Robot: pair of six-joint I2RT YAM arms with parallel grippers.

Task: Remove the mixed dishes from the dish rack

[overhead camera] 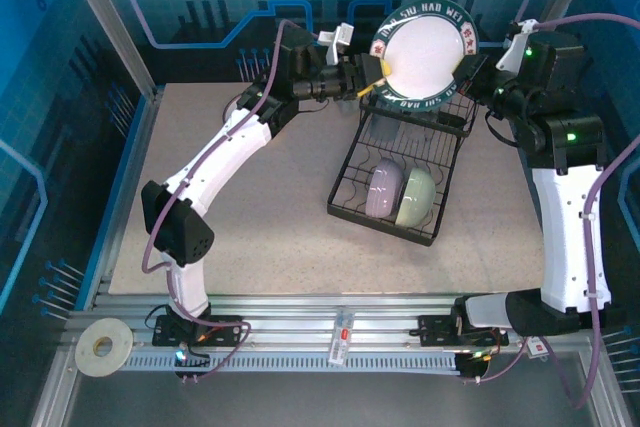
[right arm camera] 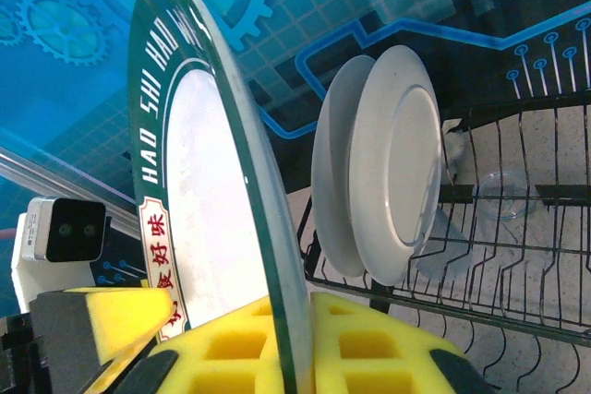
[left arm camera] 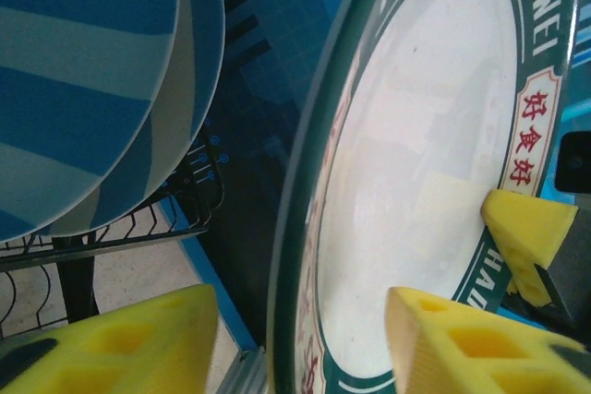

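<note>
Left arm [overhead camera: 225, 152] and right arm [overhead camera: 565, 237] are both glossy white shells with chunky black joints [overhead camera: 180, 232]. A thin purple cable [overhead camera: 590, 17] loops along each, green LEDs [overhead camera: 571, 136] are lit on the right, and the blocky yellow fingers [left arm camera: 120, 339] have square cut-outs.

I count one green-rimmed plate [overhead camera: 425, 52], one lavender bowl [overhead camera: 383, 190], one pale green bowl [overhead camera: 417, 196] and one dish rack [overhead camera: 352, 172].
</note>
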